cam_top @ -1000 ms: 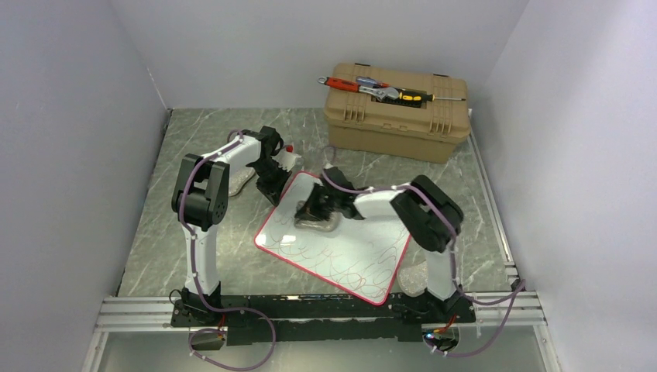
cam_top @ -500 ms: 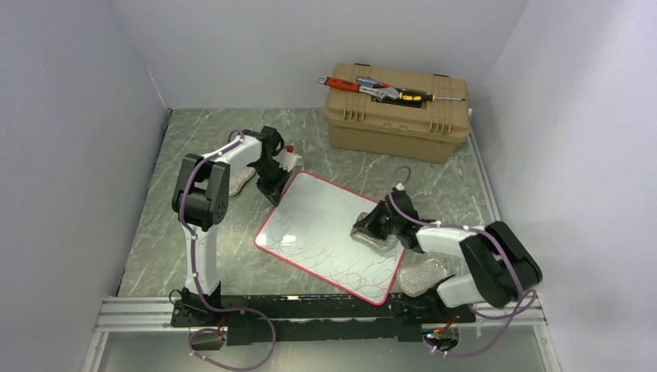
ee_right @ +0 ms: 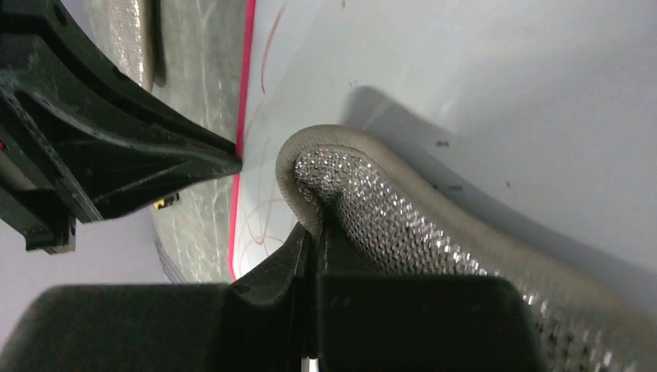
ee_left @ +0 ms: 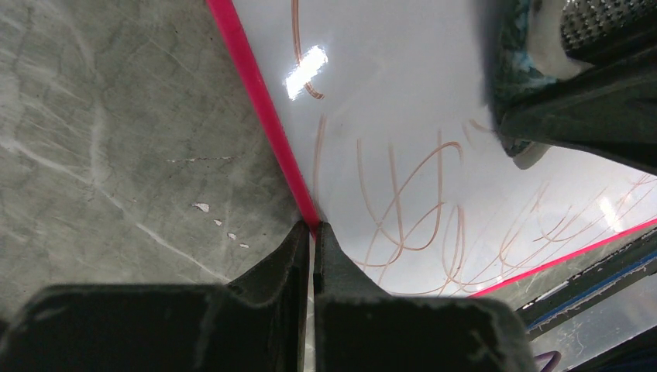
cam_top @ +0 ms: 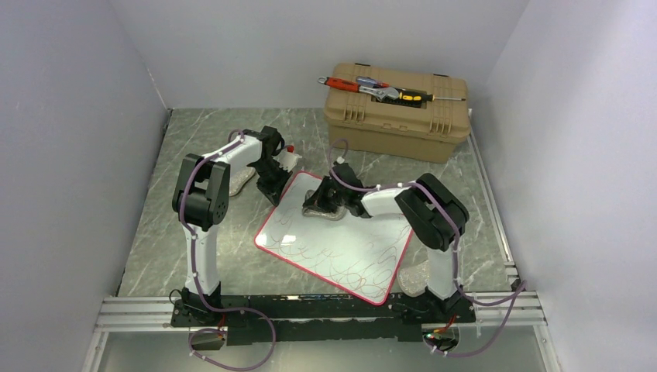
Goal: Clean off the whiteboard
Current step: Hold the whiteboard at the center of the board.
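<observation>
The whiteboard (cam_top: 352,236) lies flat on the table, white with a thin red rim, and carries thin reddish scribbles over its near half. My left gripper (cam_top: 273,188) is shut on its far left rim; in the left wrist view the jaws (ee_left: 313,227) pinch the red edge (ee_left: 256,85). My right gripper (cam_top: 320,201) is shut on a grey pad with a silver mesh face (cam_top: 325,211), pressed on the board near its far corner. In the right wrist view the pad (ee_right: 387,217) folds up between my fingertips (ee_right: 316,226).
A tan toolbox (cam_top: 399,116) stands at the back right with hand tools (cam_top: 372,87) on its lid. Another silver pad (cam_top: 422,273) lies by the right arm's base, one more (cam_top: 242,180) behind the left arm. A small white and red object (cam_top: 289,157) sits beside the left gripper.
My right gripper swept the pad from near the board's far corner to its right edge, then back to the far corner. The left gripper and the board have stayed put.
</observation>
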